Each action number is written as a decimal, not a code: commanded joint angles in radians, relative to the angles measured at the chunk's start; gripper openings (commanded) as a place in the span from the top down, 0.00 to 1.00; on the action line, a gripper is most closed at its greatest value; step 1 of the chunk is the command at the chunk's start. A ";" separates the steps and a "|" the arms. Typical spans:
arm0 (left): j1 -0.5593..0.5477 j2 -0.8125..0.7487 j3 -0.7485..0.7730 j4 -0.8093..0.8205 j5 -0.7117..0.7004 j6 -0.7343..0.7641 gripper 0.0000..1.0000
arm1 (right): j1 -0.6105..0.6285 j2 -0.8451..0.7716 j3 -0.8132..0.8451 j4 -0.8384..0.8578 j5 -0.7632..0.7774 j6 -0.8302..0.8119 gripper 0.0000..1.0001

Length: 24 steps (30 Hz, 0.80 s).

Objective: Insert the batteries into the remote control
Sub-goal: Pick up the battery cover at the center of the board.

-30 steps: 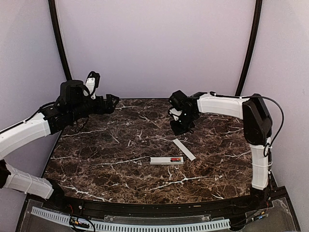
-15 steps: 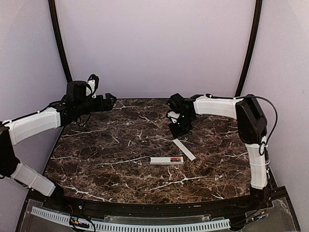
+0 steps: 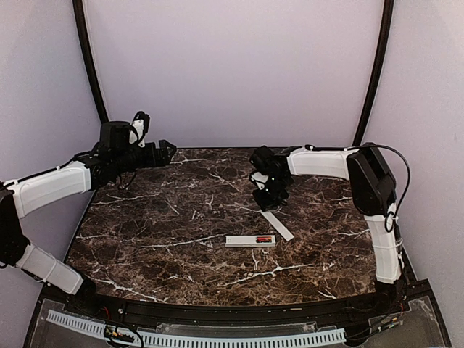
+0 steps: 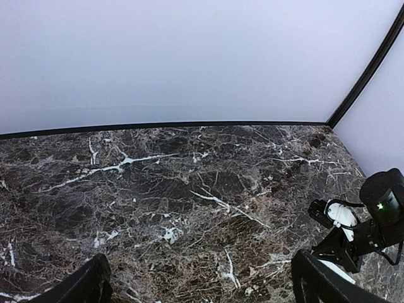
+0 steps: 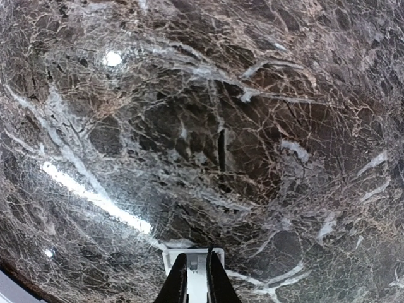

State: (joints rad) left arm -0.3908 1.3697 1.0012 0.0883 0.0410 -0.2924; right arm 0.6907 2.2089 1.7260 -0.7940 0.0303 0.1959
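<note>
Two red batteries show in the remote control (image 3: 246,241), which lies well apart from the right gripper (image 3: 268,201), toward the arm bases and past the cover strip (image 3: 278,225). That gripper's fingers (image 5: 178,281) stand almost closed over the strip's far end; contact cannot be told. The left gripper (image 3: 168,151) gapes wide and empty, far from the remote.

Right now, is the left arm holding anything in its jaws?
No, the left arm has its jaws wide apart, with only the marble table showing between them.
</note>
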 commanded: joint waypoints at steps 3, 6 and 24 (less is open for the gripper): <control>0.007 -0.016 0.005 0.007 0.014 0.001 0.01 | -0.002 0.032 -0.001 0.001 0.013 0.004 0.90; 0.008 -0.017 0.006 0.005 0.014 0.002 0.01 | -0.002 0.029 -0.020 0.011 0.005 0.007 0.91; 0.012 -0.025 -0.003 0.014 0.023 0.005 0.01 | -0.003 -0.053 -0.041 0.050 0.070 0.015 1.00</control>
State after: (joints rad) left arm -0.3843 1.3693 1.0012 0.0887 0.0452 -0.2916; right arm 0.6918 2.2078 1.7119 -0.7635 0.0483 0.1963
